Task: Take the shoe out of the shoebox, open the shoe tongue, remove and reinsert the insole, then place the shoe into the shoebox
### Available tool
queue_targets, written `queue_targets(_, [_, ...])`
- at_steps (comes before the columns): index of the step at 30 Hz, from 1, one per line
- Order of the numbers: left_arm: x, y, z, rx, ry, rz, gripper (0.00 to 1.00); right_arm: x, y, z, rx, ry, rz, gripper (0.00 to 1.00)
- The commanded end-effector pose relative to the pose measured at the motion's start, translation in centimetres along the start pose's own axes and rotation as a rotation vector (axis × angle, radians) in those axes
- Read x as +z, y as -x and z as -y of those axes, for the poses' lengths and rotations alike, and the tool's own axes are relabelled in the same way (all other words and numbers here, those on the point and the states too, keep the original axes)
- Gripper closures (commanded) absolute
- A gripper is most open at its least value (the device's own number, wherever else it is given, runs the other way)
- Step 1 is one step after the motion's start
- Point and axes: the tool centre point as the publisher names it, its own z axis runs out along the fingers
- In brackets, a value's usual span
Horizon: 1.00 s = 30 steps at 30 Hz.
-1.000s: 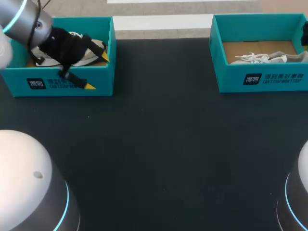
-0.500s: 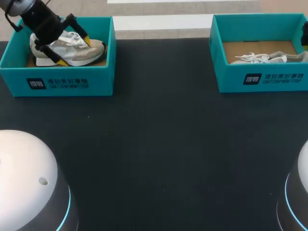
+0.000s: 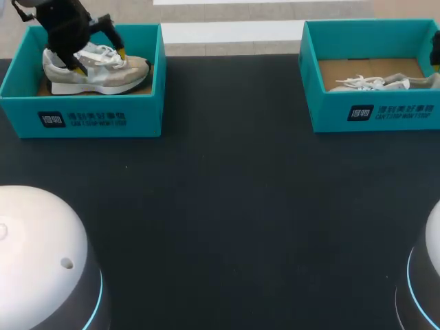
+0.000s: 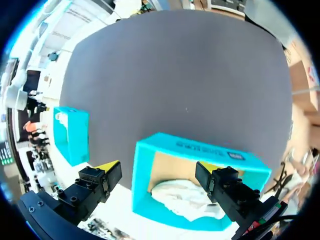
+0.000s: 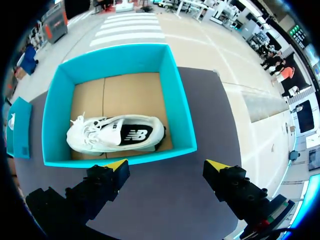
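Nearest the robot, two rounded white arm bases (image 3: 41, 261) sit at the near corners of the dark surface (image 3: 227, 206); beyond them a broad span of that surface runs to the far side, where two teal boxes stand well apart, one toward each far corner, tops open.

The left shoebox (image 3: 89, 120) holds a grey sneaker (image 3: 113, 75) upright on its sole, close to the far wall; the left gripper (image 3: 96, 60) hangs over the sneaker's laces and collar, fingers spread wide and holding nothing; whether a tip touches the shoe cannot be told. Both yellow tips are over the box's inside.

The right shoebox (image 3: 385, 113) holds a white sneaker (image 3: 371, 83); from the head view it is only a low pale shape, and the right arm (image 3: 436, 48) only a black sliver at the edge. The right wrist view shows the shoe upright on its sole on the brown cardboard floor, against the near wall; it also shows the right gripper (image 5: 167, 164) spread open, gripping nothing, tips above the surface just in front of that wall.
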Motion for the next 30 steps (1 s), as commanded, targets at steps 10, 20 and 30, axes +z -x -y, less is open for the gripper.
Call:
queue_targets(10, [-1.5, -4.3, -6.8, 0.113, 0.035, -0.118, 0.0, 0.0, 0.0, 0.0, 0.001, 0.001, 0.0, 0.0])
queue_targets(20, [-0.3, -9.5, -12.7, 0.258, 0.072, -0.176, 0.0, 0.0, 0.0, 0.0, 0.001, 0.001, 0.0, 0.0])
queue_targets(30, [1.5, -14.4, -18.9, 0.251, 0.081, -0.243, 0.0, 0.0, 0.0, 0.0, 0.001, 0.001, 0.0, 0.0])
